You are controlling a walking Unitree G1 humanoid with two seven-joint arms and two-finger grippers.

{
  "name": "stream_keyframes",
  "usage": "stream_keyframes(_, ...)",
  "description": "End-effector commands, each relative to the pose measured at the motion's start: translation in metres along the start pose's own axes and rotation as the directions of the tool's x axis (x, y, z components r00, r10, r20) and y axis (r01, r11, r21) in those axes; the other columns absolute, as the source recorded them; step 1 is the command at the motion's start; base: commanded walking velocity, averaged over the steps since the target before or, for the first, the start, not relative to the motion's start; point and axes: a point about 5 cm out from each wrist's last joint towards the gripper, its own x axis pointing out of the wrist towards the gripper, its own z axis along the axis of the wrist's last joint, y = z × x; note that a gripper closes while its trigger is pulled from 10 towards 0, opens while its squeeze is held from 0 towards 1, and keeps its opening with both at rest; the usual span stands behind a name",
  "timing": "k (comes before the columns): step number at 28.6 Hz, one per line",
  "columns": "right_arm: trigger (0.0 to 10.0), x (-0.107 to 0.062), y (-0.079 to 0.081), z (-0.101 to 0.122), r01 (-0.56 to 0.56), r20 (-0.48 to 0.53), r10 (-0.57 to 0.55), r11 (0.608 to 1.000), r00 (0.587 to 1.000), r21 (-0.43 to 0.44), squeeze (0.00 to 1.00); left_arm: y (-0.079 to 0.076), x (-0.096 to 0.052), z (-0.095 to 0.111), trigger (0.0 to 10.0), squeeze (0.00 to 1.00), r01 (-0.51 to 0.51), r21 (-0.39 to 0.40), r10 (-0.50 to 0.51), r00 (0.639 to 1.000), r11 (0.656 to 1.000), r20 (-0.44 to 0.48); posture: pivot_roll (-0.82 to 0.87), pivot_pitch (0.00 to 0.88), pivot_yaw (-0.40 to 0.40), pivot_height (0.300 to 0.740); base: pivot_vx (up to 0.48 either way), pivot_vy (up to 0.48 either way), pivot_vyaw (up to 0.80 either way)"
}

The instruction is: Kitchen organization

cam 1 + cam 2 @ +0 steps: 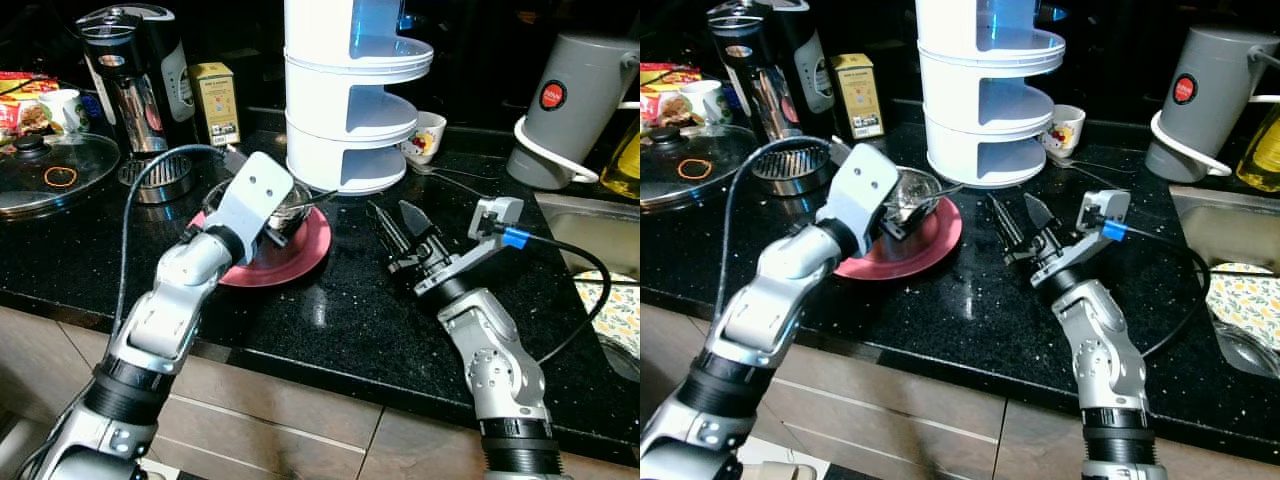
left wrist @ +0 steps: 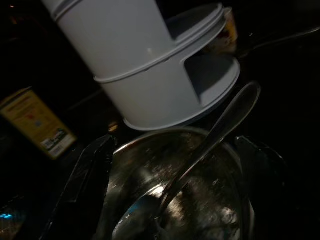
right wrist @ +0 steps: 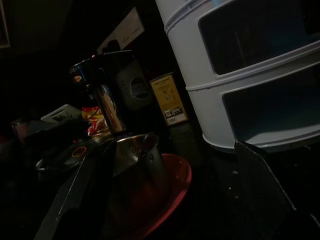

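Grey kettle [image 1: 575, 105] stood by sink [image 1: 590, 235]. Glass lid [image 1: 50, 170] lay far left near coffee maker [image 1: 135, 75]. Yellow box [image 1: 215, 102] stood beside it.

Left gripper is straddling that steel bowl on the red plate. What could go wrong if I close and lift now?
The spoon lies loose in the steel bowl and may tip out on lifting. The bowl sits on the red plate, which could drag or shift. The white tiered rack stands just behind, so a forward swing might hit it.

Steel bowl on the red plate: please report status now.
Left gripper open, fingers astride round steel bowl, spoon inside, on red plate. Right gripper open, beside the plate. White tiered rack close behind.
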Motion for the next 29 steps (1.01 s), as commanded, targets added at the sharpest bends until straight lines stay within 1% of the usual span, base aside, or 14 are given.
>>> stream_keyframes(1,10.0,-0.004,-0.001,-0.006,0.015,-0.034,-0.015,1.0,0.999,0.003,0.0,0.002,0.004,0.006,10.0,0.0,-0.006,-0.045,0.007,1.0,0.999,0.025,0.02,0.0,-0.011,0.74,0.0,0.0,0.0)
stream_keyframes(2,10.0,-0.004,-0.001,-0.006,0.015,-0.034,-0.015,1.0,0.999,0.003,0.0,0.002,0.004,0.006,10.0,0.0,-0.006,-0.045,0.007,1.0,0.999,0.025,0.02,0.0,-0.011,0.74,0.0,0.0,0.0)
stream_keyframes(3,10.0,-0.005,-0.001,-0.005,0.017,-0.037,-0.017,1.0,0.999,0.002,0.0,0.005,0.009,0.022,10.0,0.0,-0.005,-0.126,0.015,0.997,0.992,0.08,0.02,0.0,-0.013,0.74,0.0,0.0,0.0)
stream_keyframes(4,10.0,-0.005,-0.001,-0.005,0.017,-0.037,-0.017,1.0,0.999,0.002,0.0,0.005,0.009,0.022,10.0,0.0,-0.005,-0.126,0.015,0.997,0.992,0.08,0.02,0.0,-0.013,0.74,0.0,0.0,0.0)
stream_keyframes(7,10.0,-0.006,-0.001,-0.005,0.018,-0.041,-0.018,1.0,0.999,0.0,0.0,0.009,0.015,0.046,10.0,0.0,0.027,-0.213,0.006,0.989,0.977,0.151,0.02,0.0,-0.014,0.74,0.0,0.0,0.0)
stream_keyframes(10,10.0,-0.005,0.0,-0.005,0.019,-0.042,-0.019,1.0,0.999,0.001,0.0,0.014,0.018,0.049,10.0,0.0,0.034,-0.211,-0.006,0.991,0.977,0.133,0.02,0.0,-0.013,0.74,0.0,0.0,0.0)
stream_keyframes(13,10.0,-0.005,0.0,-0.006,0.019,-0.045,-0.019,1.0,0.999,0.001,0.0,0.015,0.019,0.046,10.0,0.0,0.045,-0.206,-0.027,0.995,0.978,0.091,0.02,0.0,-0.015,0.74,0.0,0.0,0.0)
stream_keyframes(15,10.0,-0.005,0.0,-0.006,0.019,-0.05,-0.019,1.0,0.999,0.001,0.0,0.018,0.02,0.041,10.0,0.0,0.054,-0.179,-0.049,0.998,0.982,0.032,0.02,0.0,-0.014,0.74,0.0,0.0,0.0)
stream_keyframes(17,10.0,-0.005,0.0,-0.006,0.019,-0.051,-0.019,1.0,0.999,0.001,0.0,0.019,0.02,0.04,10.0,0.0,0.055,-0.17,-0.053,0.998,0.984,0.017,0.02,0.0,-0.013,0.74,0.0,0.0,0.0)
stream_keyframes(20,10.0,-0.005,0.0,-0.006,0.021,-0.054,-0.021,1.0,0.998,-0.002,0.0,0.023,0.019,0.035,10.0,0.0,0.048,-0.127,-0.054,0.997,0.991,-0.048,0.02,0.0,-0.015,0.74,0.0,0.0,0.0)
stream_keyframes(21,10.0,-0.005,0.0,-0.006,0.021,-0.054,-0.021,1.0,0.998,-0.002,0.0,0.023,0.019,0.035,10.0,0.0,0.048,-0.127,-0.054,0.997,0.991,-0.048,0.02,0.0,-0.015,0.74,0.0,0.0,0.0)
stream_keyframes(25,10.0,-0.005,0.0,-0.006,0.024,-0.057,-0.024,1.0,0.998,-0.005,0.0,0.027,0.017,0.028,10.0,0.0,0.034,-0.114,-0.047,0.993,0.993,-0.109,0.02,0.0,-0.014,0.74,0.0,0.0,0.0)
stream_keyframes(27,10.0,-0.004,0.0,-0.006,0.024,-0.057,-0.024,1.0,0.998,-0.007,0.0,0.028,0.016,0.035,10.0,0.0,0.056,-0.118,-0.064,0.996,0.991,-0.066,0.02,0.0,-0.013,0.74,0.0,0.0,0.0)
stream_keyframes(29,10.0,-0.004,0.0,-0.006,0.025,-0.057,-0.026,1.0,0.998,-0.009,0.0,0.026,0.014,0.051,10.0,0.0,0.104,-0.117,-0.102,0.995,0.988,0.019,0.02,0.0,-0.012,0.74,0.0,0.0,0.0)
